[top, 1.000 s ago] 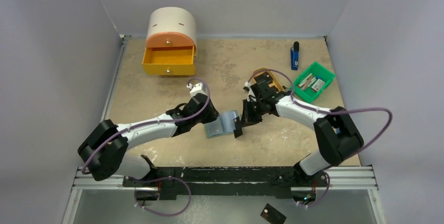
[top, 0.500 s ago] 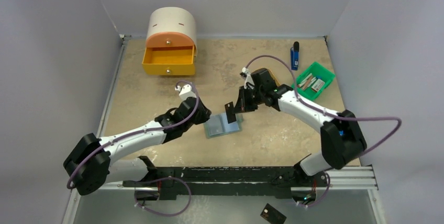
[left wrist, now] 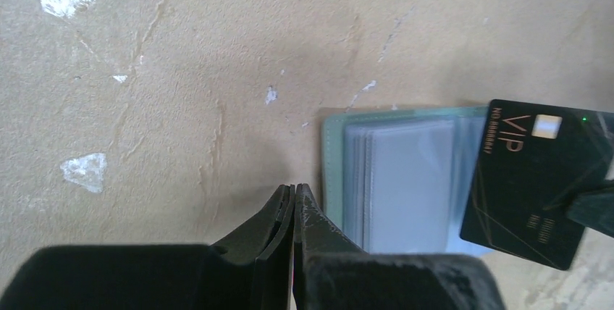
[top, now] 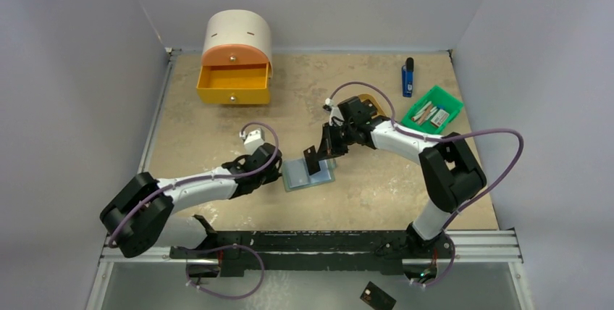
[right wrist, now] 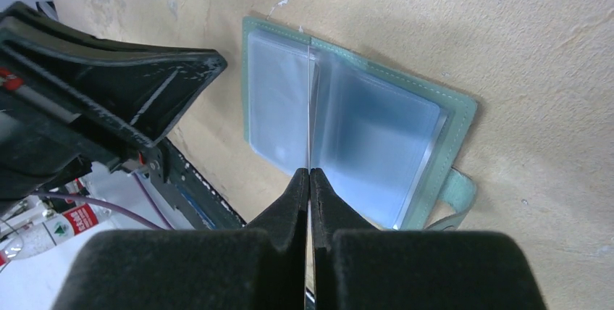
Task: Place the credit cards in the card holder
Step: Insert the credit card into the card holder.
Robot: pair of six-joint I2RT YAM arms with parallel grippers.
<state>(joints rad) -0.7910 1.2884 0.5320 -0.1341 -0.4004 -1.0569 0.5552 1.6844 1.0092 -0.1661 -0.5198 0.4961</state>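
Since 1 second ago the left arm has drawn back toward the left and its jaws have closed, while the right arm has carried its card from the holder's right edge to a spot over the holder's middle. The card holder (top: 295,178) now lies flat and open on the bench (top: 217,129), its 2 pale pocket pages facing up.

The left end effector (left wrist: 293,188) is closed on nothing, fingertips pressed together, low over the bench just beside the holder's left edge; whether it touches the surface I cannot tell.

The right end effector (right wrist: 310,172) is clamped on 1 black credit card (left wrist: 532,179), which it holds on edge and tilted above the open holder. In the right wrist view the card shows only as a thin line running along the holder's centre fold. In the left wrist view its face shows gold "VIP" lettering and a small pale square, and it overlaps the holder's right half. Whether the card's lower edge has entered a pocket cannot be told.

The holder's side tab (right wrist: 452,194) sticks out at one corner.

A second credit card (top: 377,296) lies off the bench, on the lower surface in front of the arm bases. At the far side stand a yellow drawer unit (top: 233,85) with its drawer pulled out, a blue lighter (top: 408,78) and a green bin (top: 433,113).
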